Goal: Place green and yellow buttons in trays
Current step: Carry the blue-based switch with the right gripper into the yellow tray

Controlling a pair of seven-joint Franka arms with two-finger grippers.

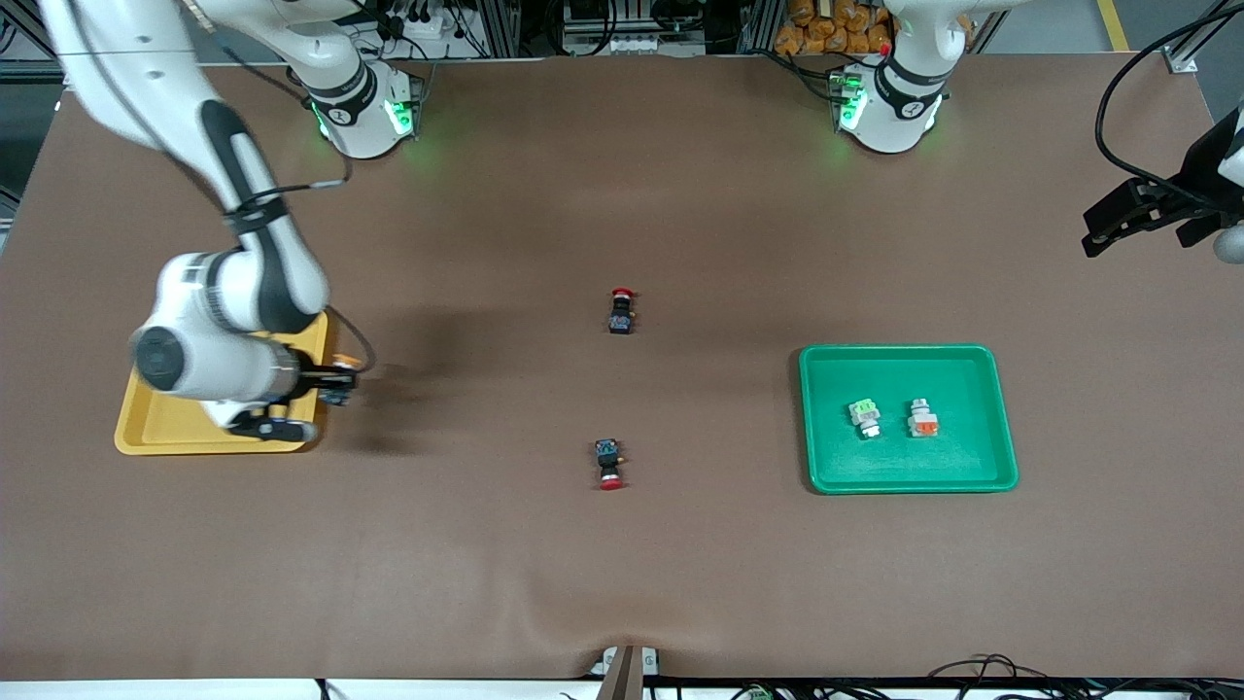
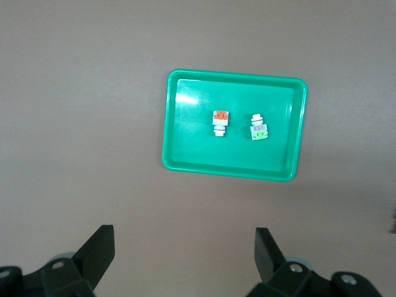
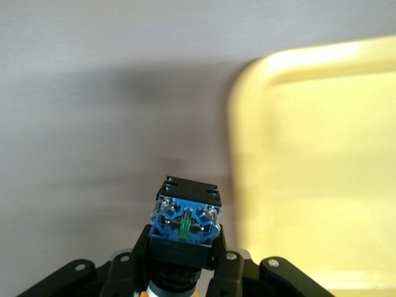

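Note:
The yellow tray point(image 1: 160, 433) lies at the right arm's end of the table, partly hidden by that arm. My right gripper point(image 1: 333, 381) is shut on a black-bodied button with an orange-yellow cap point(image 1: 342, 369), held over the tray's rim on the side toward the table's middle. In the right wrist view the button point(image 3: 185, 216) sits between the fingers, beside the yellow tray point(image 3: 322, 185). No other yellow-capped button shows. The green tray point(image 1: 972, 389) holds a green-block button point(image 1: 864, 416) and an orange-block button point(image 1: 922, 418). My left gripper point(image 1: 1093, 231) waits open, high at the left arm's end of the table.
Two black switches with red caps lie mid-table, one point(image 1: 622, 311) farther from the front camera, one point(image 1: 609, 464) nearer. The left wrist view shows the green tray point(image 2: 192, 145) with both buttons from above, and the left gripper point(image 2: 184, 253) open over bare table.

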